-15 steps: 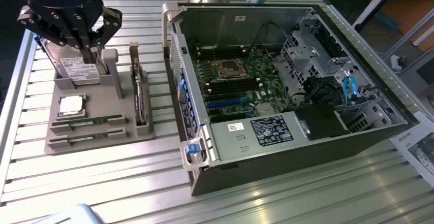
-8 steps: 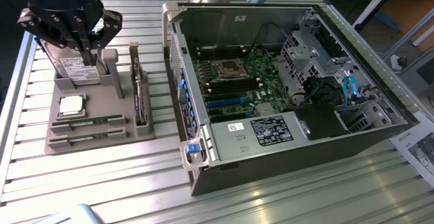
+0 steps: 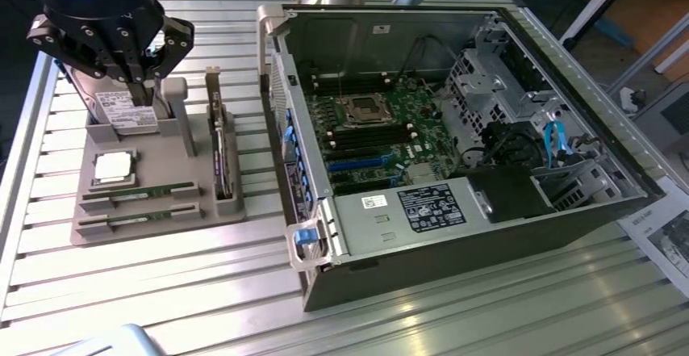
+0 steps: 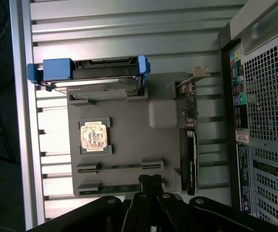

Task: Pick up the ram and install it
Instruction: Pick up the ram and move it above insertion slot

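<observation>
Upper left of the exterior view, the gripper [image 3: 144,96] hangs over the top end of the grey holder [image 3: 173,158], right in front of the hard drive [image 3: 126,115]. Its fingers are pinched tight together with nothing between them (the wrist view agrees: gripper [image 4: 151,181] closed up and empty). Neither ram is picked up. The upper ram [image 3: 140,192] and lower ram [image 3: 138,215] both sit in their slots at the holder's bottom edge, lower left of the frame, apart from the gripper, with the processor [image 3: 113,168] between. A dark card [image 3: 221,154] stands on edge along the holder's right side. The open case [image 3: 560,235] takes up the middle and right of the frame, with the motherboard [image 3: 377,134] showing inside. Everything sits on a slatted metal table [image 3: 140,291].
</observation>
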You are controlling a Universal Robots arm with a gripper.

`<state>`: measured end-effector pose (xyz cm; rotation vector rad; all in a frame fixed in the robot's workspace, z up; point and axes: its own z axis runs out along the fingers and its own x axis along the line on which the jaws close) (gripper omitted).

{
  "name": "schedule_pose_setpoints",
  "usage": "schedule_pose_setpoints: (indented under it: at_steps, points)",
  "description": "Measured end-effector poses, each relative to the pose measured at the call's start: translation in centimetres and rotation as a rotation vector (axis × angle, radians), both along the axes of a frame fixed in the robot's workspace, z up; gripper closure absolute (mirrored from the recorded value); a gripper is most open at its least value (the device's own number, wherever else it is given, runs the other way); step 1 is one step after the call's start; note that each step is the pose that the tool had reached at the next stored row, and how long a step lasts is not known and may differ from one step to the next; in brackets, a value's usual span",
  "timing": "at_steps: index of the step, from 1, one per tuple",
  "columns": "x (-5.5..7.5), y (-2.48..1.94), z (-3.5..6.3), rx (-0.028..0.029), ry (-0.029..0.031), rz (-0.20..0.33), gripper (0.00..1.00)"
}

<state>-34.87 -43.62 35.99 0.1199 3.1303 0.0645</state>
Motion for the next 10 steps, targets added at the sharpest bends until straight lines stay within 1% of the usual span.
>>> schedule_pose_setpoints:
  at_steps: [10]
  points:
    - [0.0, 0.0, 0.0, -0.0002, 0.0, 0.005, 0.9]
